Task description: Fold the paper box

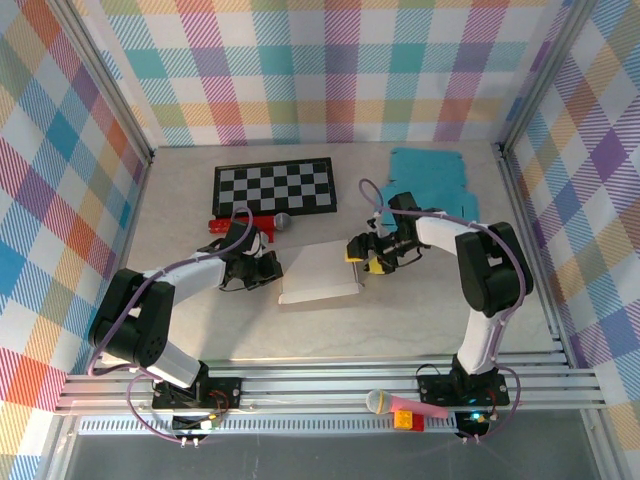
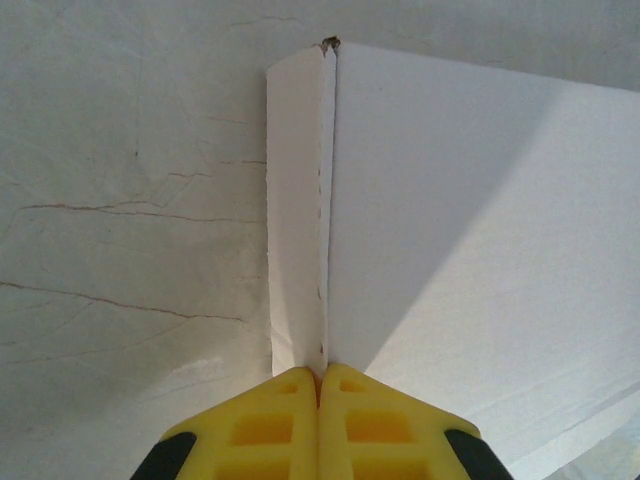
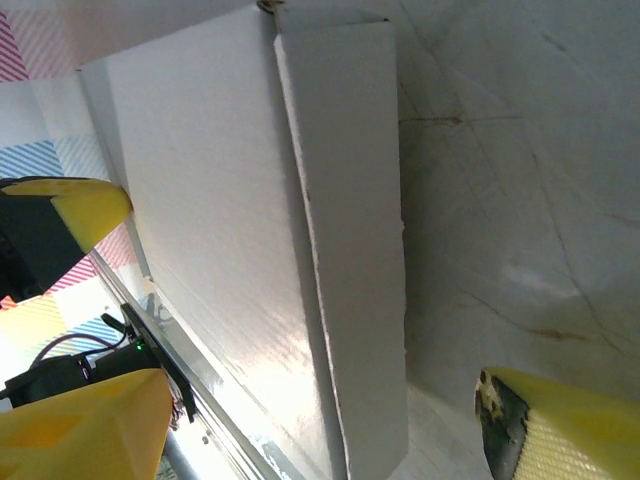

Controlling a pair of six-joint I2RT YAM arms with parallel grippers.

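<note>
The white folded paper box (image 1: 320, 272) lies flat near the middle of the pale marbled tabletop (image 1: 180, 320). Its left end flap is met by the closed-together left gripper (image 2: 320, 385), while its right end is straddled by the spread-apart right gripper (image 3: 325, 378).

No readable text or markings.
The white paper box (image 1: 320, 272) shows blank faces; the checkered board (image 1: 274, 187), at eleven o'clock from it, bears plain squares.

Bright, even light; glare on paper box (image 3: 270, 390); soft shadows.
</note>
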